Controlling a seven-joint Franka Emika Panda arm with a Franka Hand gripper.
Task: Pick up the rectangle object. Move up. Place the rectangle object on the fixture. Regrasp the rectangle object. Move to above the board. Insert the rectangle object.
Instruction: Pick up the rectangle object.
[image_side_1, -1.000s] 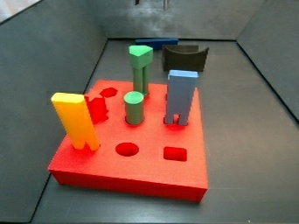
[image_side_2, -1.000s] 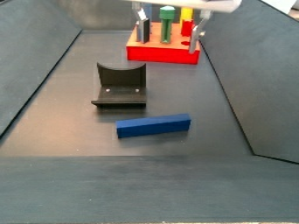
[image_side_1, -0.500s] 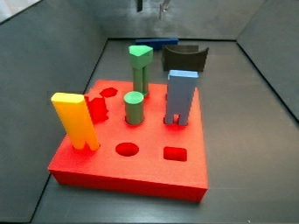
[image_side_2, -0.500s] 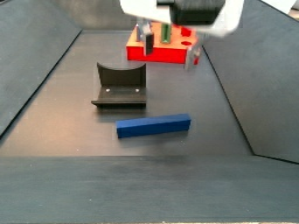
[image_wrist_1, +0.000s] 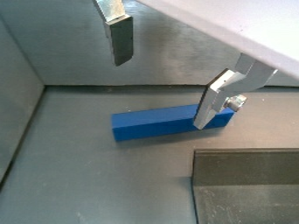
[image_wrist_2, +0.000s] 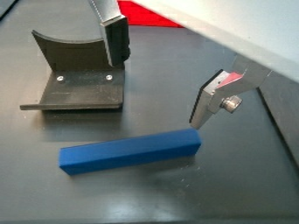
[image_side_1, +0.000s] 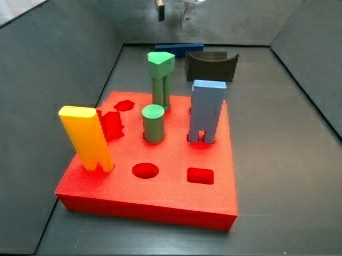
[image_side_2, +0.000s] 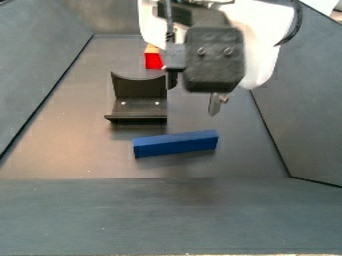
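The rectangle object, a slim dark-blue bar, lies flat on the dark floor in both wrist views (image_wrist_1: 162, 123) (image_wrist_2: 128, 150) and in both side views (image_side_2: 175, 144) (image_side_1: 177, 48), though the tall green peg partly hides it in one. My gripper (image_side_2: 195, 96) hangs open and empty above the bar, also in both wrist views (image_wrist_1: 167, 74) (image_wrist_2: 162, 70). One of its fingers (image_wrist_2: 211, 96) is over the bar's end. The black fixture (image_wrist_2: 76, 74) (image_side_2: 138, 97) (image_side_1: 211, 66) stands beside the bar. The red board (image_side_1: 147, 170) (image_side_2: 154, 60) lies beyond the fixture.
On the board stand a yellow block (image_side_1: 84, 135), a tall green peg (image_side_1: 160, 80), a short green peg (image_side_1: 154, 122) and a light-blue legged block (image_side_1: 207, 108). Sloping grey walls (image_side_2: 54, 80) close the floor in on both sides.
My gripper has come down a little and is still well above the blue bar. The bar, fixture and board have not moved.
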